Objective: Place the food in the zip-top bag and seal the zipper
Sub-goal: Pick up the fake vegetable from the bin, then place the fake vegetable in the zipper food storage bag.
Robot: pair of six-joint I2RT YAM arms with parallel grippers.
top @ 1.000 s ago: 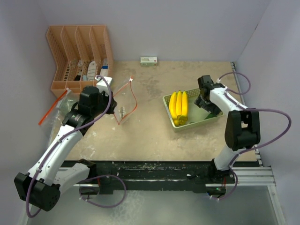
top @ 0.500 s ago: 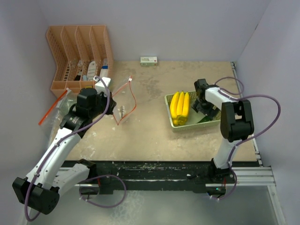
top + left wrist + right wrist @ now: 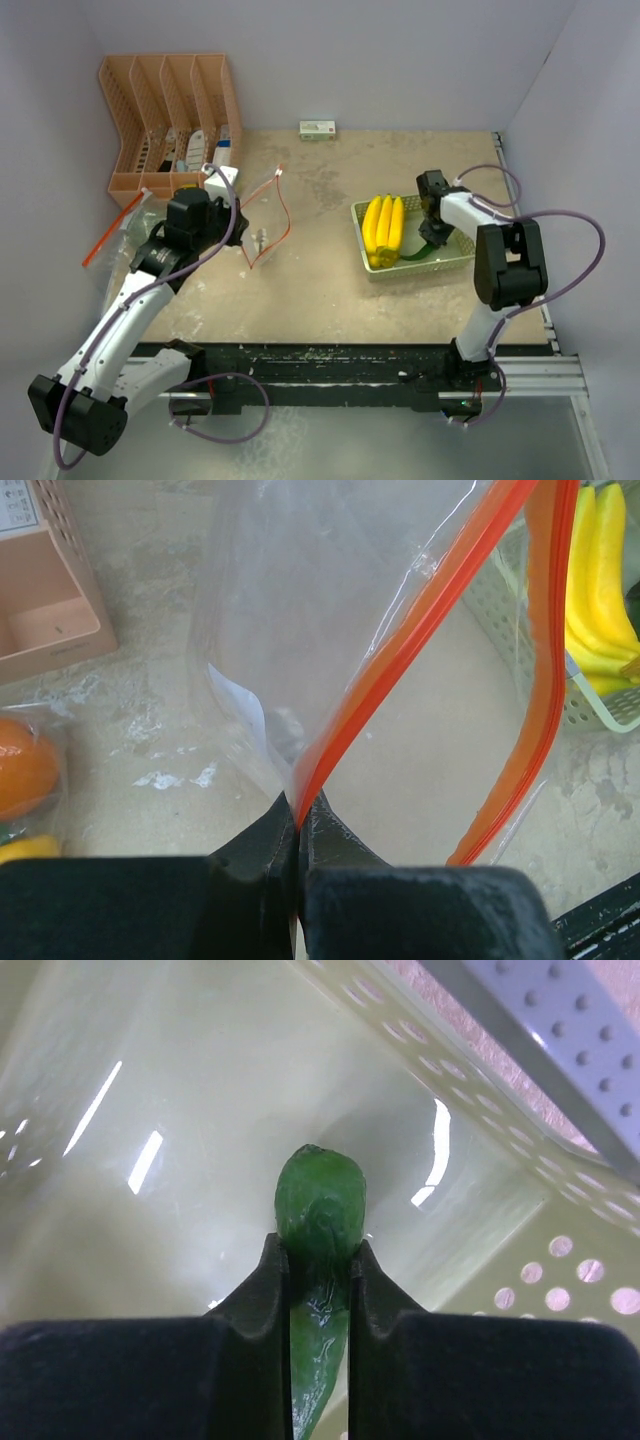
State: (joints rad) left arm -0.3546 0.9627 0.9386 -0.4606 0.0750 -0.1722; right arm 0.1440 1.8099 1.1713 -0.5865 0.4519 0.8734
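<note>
Bananas [image 3: 382,228] lie in the tray [image 3: 425,270] and the zip-top bag [image 3: 330,610] has nothing in it yet, but the left gripper [image 3: 298,825] squeezes its orange edge tight and the right gripper [image 3: 320,1260] pinches a green piece [image 3: 320,1200] in the tray.

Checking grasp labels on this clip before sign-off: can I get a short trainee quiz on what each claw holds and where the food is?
1. True or false: the bananas lie in the pale green tray.
2. The right claw is shut on: A a lemon; B a green pepper-shaped piece; C the tray's rim.
3. Fill in: the left claw pinches the zip-top bag at its orange ____.
Key: 1 true; 2 B; 3 zipper.
</note>
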